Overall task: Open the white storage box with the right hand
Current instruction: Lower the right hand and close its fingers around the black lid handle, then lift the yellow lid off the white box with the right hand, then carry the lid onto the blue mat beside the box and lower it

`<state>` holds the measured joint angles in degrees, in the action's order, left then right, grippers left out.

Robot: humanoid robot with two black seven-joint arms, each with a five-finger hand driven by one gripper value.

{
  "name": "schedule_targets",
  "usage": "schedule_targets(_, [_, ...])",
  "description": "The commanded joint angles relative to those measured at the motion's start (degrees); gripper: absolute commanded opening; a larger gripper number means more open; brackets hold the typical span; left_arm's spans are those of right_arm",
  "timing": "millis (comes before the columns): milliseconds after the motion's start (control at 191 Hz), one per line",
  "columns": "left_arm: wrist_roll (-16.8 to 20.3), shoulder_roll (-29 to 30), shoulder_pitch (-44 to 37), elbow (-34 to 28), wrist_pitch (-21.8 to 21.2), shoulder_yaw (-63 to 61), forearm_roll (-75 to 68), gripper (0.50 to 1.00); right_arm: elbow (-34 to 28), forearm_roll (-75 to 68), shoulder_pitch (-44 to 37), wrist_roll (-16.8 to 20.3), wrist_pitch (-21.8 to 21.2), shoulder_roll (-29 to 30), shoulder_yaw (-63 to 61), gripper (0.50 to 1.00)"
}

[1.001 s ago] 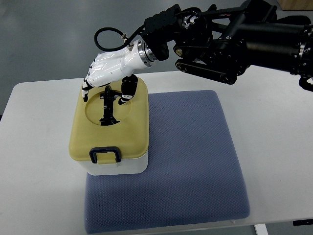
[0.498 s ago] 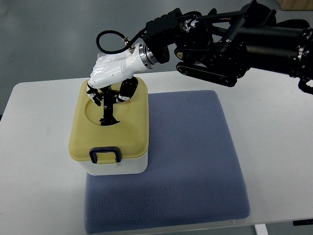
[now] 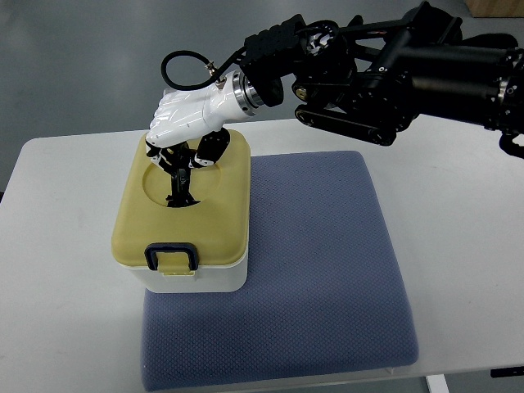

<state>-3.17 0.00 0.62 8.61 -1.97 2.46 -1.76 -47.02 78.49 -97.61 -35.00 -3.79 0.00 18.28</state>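
The storage box has a white base and a pale yellow lid, and it stands on the left part of a blue-grey mat. A black handle stands upright in the lid's round recess. My right hand, white with dark fingertips, reaches in from the upper right. Its fingers are curled around the top of that handle. The lid sits slightly askew on the base, with its blue-framed front latch facing me. The left arm is out of view.
The mat lies on a white table, whose bare surface shows left of the box and along the right side. My bulky black right forearm hangs over the table's far edge.
The right hand's fingers went from spread above the lid to curled around the black handle. The lid's front edge has shifted a little to the left.
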Motion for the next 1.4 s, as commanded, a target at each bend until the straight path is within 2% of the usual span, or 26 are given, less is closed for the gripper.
schedule_targets(0, [0.0, 0.0, 0.0, 0.0, 0.0, 0.0, 0.0, 1.000, 0.0, 0.0, -0.5, 0.0, 0.0, 0.0, -0.2, 0.500])
schedule_targets(189, [0.0, 0.0, 0.0, 0.0, 0.0, 0.0, 0.0, 1.000, 0.0, 0.0, -2.1, 0.0, 2.1, 0.0, -0.2, 0.500])
schedule_targets(597, [0.0, 0.0, 0.0, 0.0, 0.0, 0.0, 0.0, 1.000, -1.7, -0.6, -7.4, 0.0, 2.0, -0.2, -0.4, 0.500])
schedule_targets(1058, [0.0, 0.0, 0.0, 0.0, 0.0, 0.0, 0.0, 1.000, -11.3, -0.4, -8.7, 0.0, 1.8, -20.0, -2.2, 0.500])
schedule_targets(1393, [0.0, 0.0, 0.0, 0.0, 0.0, 0.0, 0.0, 1.000, -16.8, 2.1, -5.4, 0.0, 2.0, -31.7, -2.1, 0.500])
